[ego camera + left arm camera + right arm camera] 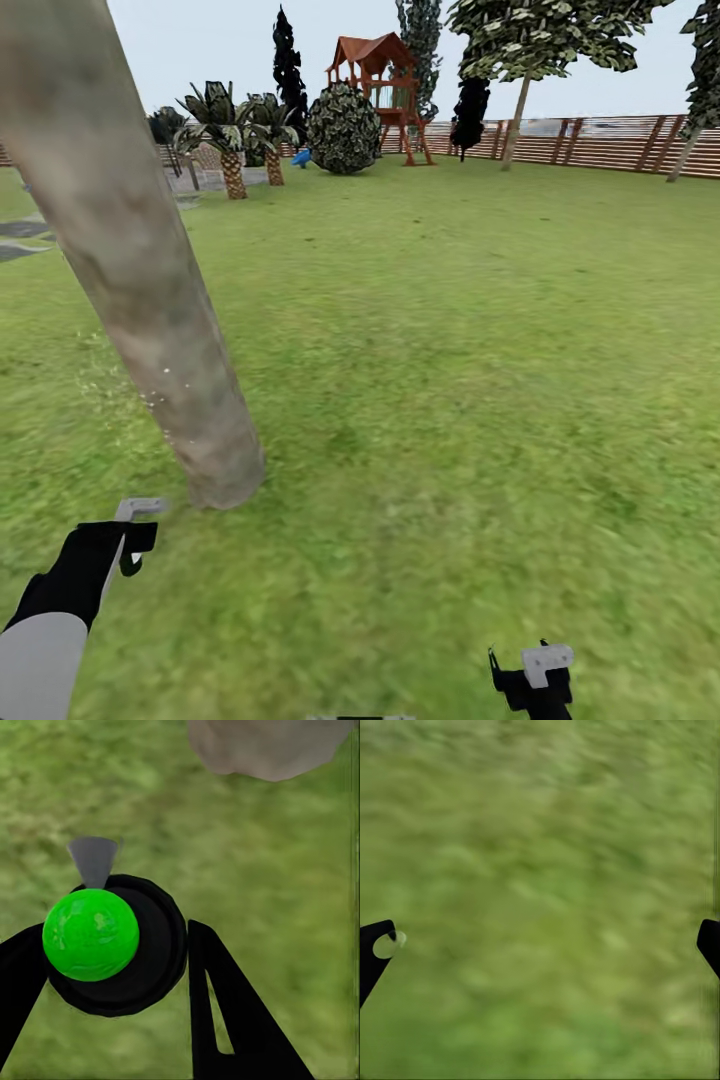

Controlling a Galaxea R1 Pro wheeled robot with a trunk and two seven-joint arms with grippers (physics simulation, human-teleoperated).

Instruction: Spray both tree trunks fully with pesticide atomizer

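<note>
Your left hand (112, 967) has its two black fingers (225, 1005) closed around the sprayer (127, 945), a black round body topped by a bright green ball at lower left of the frame. A grey nozzle juts from it. Beyond lies grass (285, 870), and the pale tree trunk (266, 746) base sits at upper right.

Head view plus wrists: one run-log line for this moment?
left gripper shut on green-topped black atomizer | thick grey-brown trunk ahead-left | right gripper open over grass
</note>
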